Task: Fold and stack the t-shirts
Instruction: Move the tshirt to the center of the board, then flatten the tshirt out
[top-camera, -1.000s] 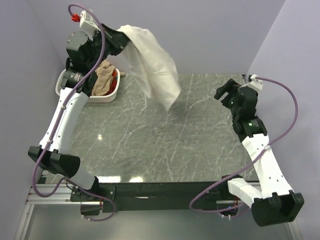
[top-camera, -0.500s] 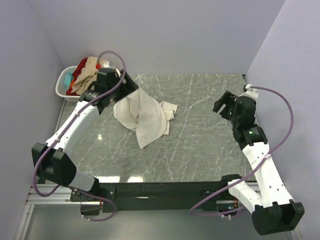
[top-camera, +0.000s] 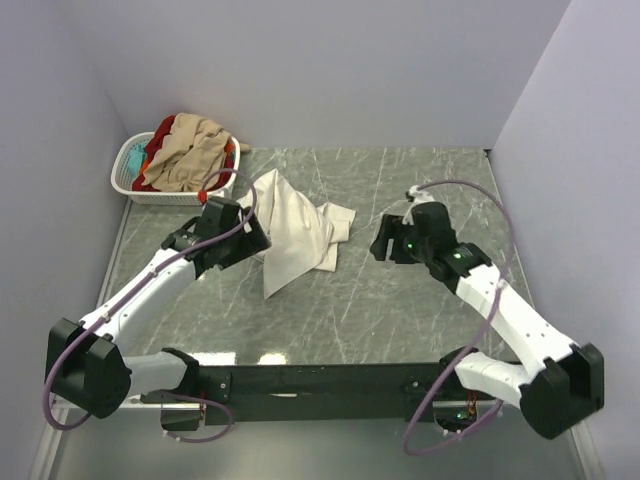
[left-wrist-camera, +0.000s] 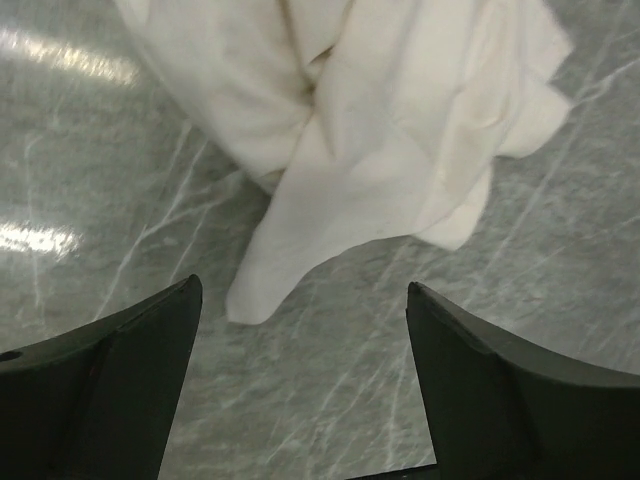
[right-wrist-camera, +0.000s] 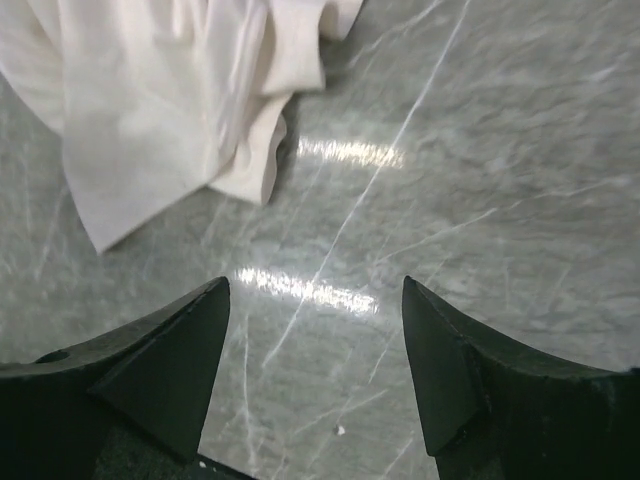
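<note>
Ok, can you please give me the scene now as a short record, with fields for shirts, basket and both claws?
white shirt: crumpled on the table, unfolded
basket: far left corner, tan shirt piled over red shirt
left claw: open, empty, at the white shirt's edge
right claw: open, empty, facing the white shirt, not touching

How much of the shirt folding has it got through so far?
Barely started. Done: one cream-white shirt is out on the table, but crumpled, not folded. In hand: nothing is gripped; the left end effector and right end effector both hover open beside it. Left: flattening and folding that shirt, then the tan shirt and red shirt heaped in the basket. No stack exists yet.
</note>
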